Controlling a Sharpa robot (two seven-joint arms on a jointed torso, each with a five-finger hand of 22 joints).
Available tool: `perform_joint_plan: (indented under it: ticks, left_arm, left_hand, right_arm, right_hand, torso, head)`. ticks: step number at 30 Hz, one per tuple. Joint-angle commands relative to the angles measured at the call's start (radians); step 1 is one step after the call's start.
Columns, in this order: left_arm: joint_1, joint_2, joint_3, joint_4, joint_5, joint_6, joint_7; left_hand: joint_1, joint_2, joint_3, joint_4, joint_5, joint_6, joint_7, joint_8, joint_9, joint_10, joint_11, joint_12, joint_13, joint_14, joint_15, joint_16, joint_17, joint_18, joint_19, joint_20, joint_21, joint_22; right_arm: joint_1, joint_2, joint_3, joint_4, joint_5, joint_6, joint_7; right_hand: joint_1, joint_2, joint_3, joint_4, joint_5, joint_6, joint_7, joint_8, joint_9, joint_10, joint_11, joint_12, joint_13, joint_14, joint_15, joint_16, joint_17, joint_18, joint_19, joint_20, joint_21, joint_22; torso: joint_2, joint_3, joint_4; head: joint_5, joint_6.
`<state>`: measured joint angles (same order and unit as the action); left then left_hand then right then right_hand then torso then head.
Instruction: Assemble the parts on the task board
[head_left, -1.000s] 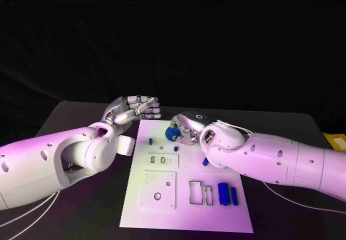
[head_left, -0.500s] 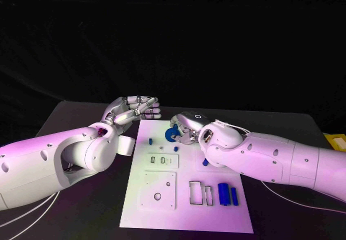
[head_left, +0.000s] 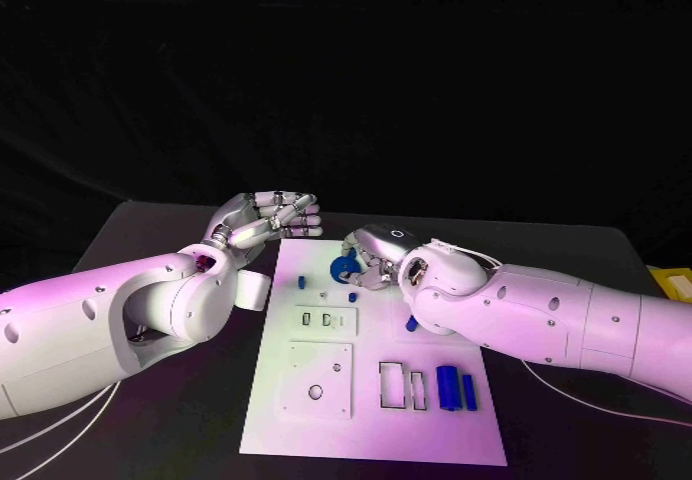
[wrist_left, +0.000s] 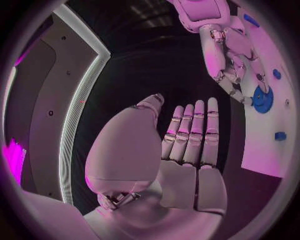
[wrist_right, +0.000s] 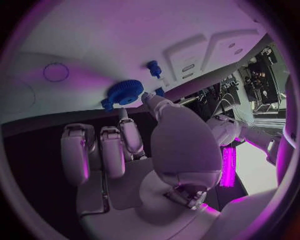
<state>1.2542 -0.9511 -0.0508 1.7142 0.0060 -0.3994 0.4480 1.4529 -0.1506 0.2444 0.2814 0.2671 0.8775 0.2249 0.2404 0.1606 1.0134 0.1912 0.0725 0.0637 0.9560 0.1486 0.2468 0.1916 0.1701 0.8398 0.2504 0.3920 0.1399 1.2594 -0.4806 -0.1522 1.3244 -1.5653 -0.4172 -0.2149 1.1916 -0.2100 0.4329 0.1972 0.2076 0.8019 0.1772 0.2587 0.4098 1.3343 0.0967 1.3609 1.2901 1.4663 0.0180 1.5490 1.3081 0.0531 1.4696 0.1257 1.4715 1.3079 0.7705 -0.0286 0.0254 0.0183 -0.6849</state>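
Two white arms with silver many-fingered hands

Each arm is a smooth white shell of rounded segments dotted with small dark screw holes. The left hand (head_left: 270, 217) has segmented silver fingers banded at the knuckles; the right hand (head_left: 374, 255) bears a small ring marking on its back. Thin white cables trail from both forearms, at 7 and 4 o'clock.

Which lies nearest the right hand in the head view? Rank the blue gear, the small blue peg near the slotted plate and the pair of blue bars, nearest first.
1. Blue gear: held at the fingertips of the right hand, at the far end of the task board.
2. Small blue peg: just on the robot's side of the gear.
3. Pair of blue bars: the board's near right part, farthest.
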Motion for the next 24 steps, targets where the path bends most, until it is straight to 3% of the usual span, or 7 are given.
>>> perform_joint_plan:
  ticks: [1,5,10,14,19,21,24]
  left_arm:
    - [0.001,0.001,0.001,0.001,0.002,0.018,0.003]
    - [0.001,0.001,0.001,0.0,0.002,0.018,0.003]
    - [0.001,0.002,0.001,-0.005,0.003,0.021,0.004]
    - [0.001,0.001,0.001,-0.011,0.005,0.023,0.005]
    - [0.001,0.001,0.001,-0.018,0.006,0.025,0.006]
    - [0.001,0.001,0.001,-0.021,0.006,0.026,0.007]
    - [0.001,0.001,0.001,-0.025,0.006,0.028,0.008]
  left_hand:
    - [-0.007,0.004,0.006,-0.002,-0.003,-0.005,0.03,-0.004,-0.001,-0.003,0.006,-0.007,0.001,-0.006,0.003,-0.003,0.001,0.012,0.0,0.004,-0.005,-0.002]
    - [-0.008,0.004,0.006,-0.002,-0.003,-0.005,0.03,-0.005,-0.001,-0.003,0.006,-0.007,0.001,-0.006,0.003,-0.004,0.002,0.012,0.0,0.004,-0.005,-0.002]
    - [-0.008,0.004,0.006,-0.002,-0.003,-0.006,0.03,-0.005,-0.001,-0.003,0.006,-0.007,0.001,-0.006,0.003,-0.004,0.002,0.012,0.0,0.005,-0.005,-0.002]
    - [-0.008,0.004,0.006,-0.002,-0.003,-0.006,0.03,-0.005,-0.001,-0.003,0.006,-0.007,0.001,-0.006,0.003,-0.004,0.002,0.012,0.0,0.005,-0.005,-0.002]
    - [-0.008,0.005,0.007,-0.002,-0.003,-0.006,0.03,-0.005,-0.001,-0.003,0.006,-0.007,0.001,-0.006,0.004,-0.004,0.002,0.012,0.0,0.005,-0.006,-0.002]
    - [-0.008,0.005,0.007,-0.002,-0.003,-0.006,0.03,-0.005,-0.001,-0.003,0.006,-0.007,0.001,-0.006,0.004,-0.004,0.002,0.012,0.0,0.005,-0.006,-0.002]
    - [-0.007,0.006,0.007,-0.002,-0.003,-0.006,0.03,-0.005,-0.001,-0.003,0.006,-0.007,0.001,-0.006,0.004,-0.005,0.002,0.012,0.0,0.005,-0.006,-0.002]
  right_arm:
    - [0.0,-0.007,0.0,0.006,0.018,0.039,0.009]
    - [0.0,-0.019,-0.001,0.013,0.023,0.022,0.011]
    - [-0.001,-0.061,0.0,0.035,0.071,-0.113,0.06]
    - [0.006,-0.145,0.006,0.097,0.182,-0.196,0.152]
    - [0.031,-0.249,0.009,0.156,0.31,-0.104,0.207]
    - [0.04,-0.293,0.009,0.166,0.374,-0.041,0.241]
    - [0.047,-0.346,0.009,0.163,0.439,0.03,0.293]
  right_hand:
    - [-0.015,0.002,-0.004,0.009,0.01,0.015,-0.001,-0.002,0.003,0.013,-0.003,0.011,0.008,0.09,0.004,0.005,0.2,-0.019,0.01,0.004,0.001,0.152]
    - [-0.023,0.007,-0.006,0.017,0.015,0.019,-0.002,-0.002,0.004,0.015,-0.004,0.013,0.01,0.09,0.003,0.006,0.2,-0.019,0.01,0.003,0.002,0.153]
    - [-0.015,0.006,-0.004,0.012,0.022,0.02,-0.003,-0.006,0.005,0.022,-0.006,0.019,0.018,0.091,0.001,0.007,0.205,-0.02,0.014,0.002,0.006,0.158]
    - [0.012,0.005,0.005,-0.008,0.017,0.016,-0.002,-0.015,0.005,0.02,-0.005,0.015,0.015,0.091,0.002,0.006,0.202,-0.019,0.01,0.001,0.0,0.153]
    - [0.031,-0.002,0.006,-0.025,0.013,0.017,-0.001,-0.022,0.006,0.009,-0.004,0.007,0.005,0.088,0.003,0.003,0.191,-0.015,0.0,0.001,-0.011,0.142]
    - [0.05,-0.002,0.005,-0.038,-0.026,0.001,0.0,-0.037,0.004,0.006,-0.003,0.003,0.003,0.088,0.003,0.003,0.191,-0.014,-0.003,0.002,-0.015,0.139]
    - [0.082,-0.005,-0.002,-0.058,-0.056,-0.007,-0.018,-0.047,0.005,0.004,-0.018,0.001,0.002,0.089,-0.007,0.004,0.197,-0.013,-0.007,-0.004,-0.02,0.136]
  torso:
    - [0.0,0.0003,-0.0002]
    - [0.0,0.0007,-0.0003]
    - [-0.002,0.0028,-0.002]
    - [-0.006,0.003,-0.008]
    - [-0.01,0.0062,-0.0143]
    - [-0.013,0.0078,-0.0184]
    - [-0.016,0.0106,-0.0241]
  head:
    - [0.002,-0.001]
    - [0.004,0.001]
    - [0.001,0.008]
    - [0.001,0.011]
    - [-0.004,0.012]
    - [-0.005,0.011]
    - [-0.011,0.012]
